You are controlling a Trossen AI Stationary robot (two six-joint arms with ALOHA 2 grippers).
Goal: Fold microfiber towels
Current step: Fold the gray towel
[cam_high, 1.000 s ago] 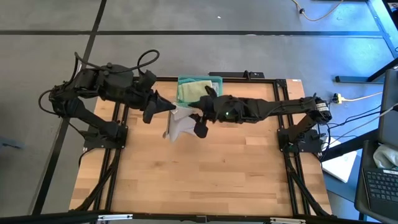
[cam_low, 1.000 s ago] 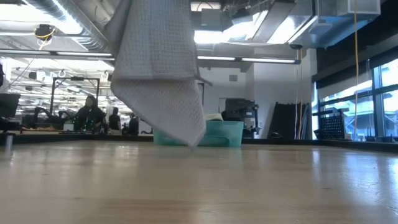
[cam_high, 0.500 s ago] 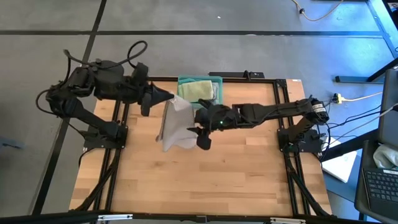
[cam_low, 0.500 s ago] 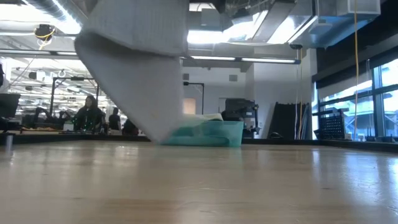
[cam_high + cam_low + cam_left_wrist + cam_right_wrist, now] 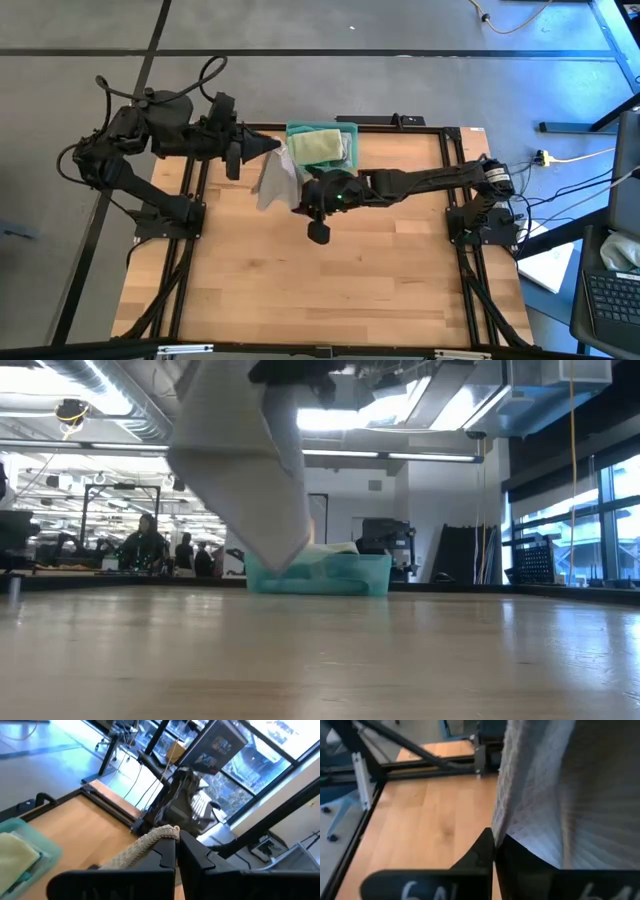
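A light grey microfiber towel (image 5: 272,182) hangs in the air over the table's far middle. Its lower corner (image 5: 280,558) is clear of the wood. My left gripper (image 5: 272,150) is shut on the towel's top. My right gripper (image 5: 298,203) reaches in from the right and is shut on a hanging side edge lower down. Behind them a pale green towel (image 5: 318,147) lies in the teal bin (image 5: 352,135) at the far edge. My left gripper pinches a bunched bit of the towel's top (image 5: 161,833) between its two fingers, and the cloth sticks out past the fingertips. The fingers come nearly level from the table's left. The towel hangs below them, clear of the table. My right gripper pinches the towel's hanging side edge (image 5: 496,834) between its two fingers. The fingers slant downward from the table's right. The cloth rises slack above them toward the left gripper, and the rest hangs free.
The teal bin (image 5: 350,575) stands at the table's far edge just behind the hanging towel. Bare wood (image 5: 320,290) stretches toward the near edge. Black frame rails (image 5: 190,250) run along both sides. People sit at desks in the room beyond.
My right gripper has come down and toward the table's near edge to the hanging towel and has shut on its side edge. The towel swung out and spread toward the near left, and now hangs narrower. My left gripper has tipped upward a little, still holding.
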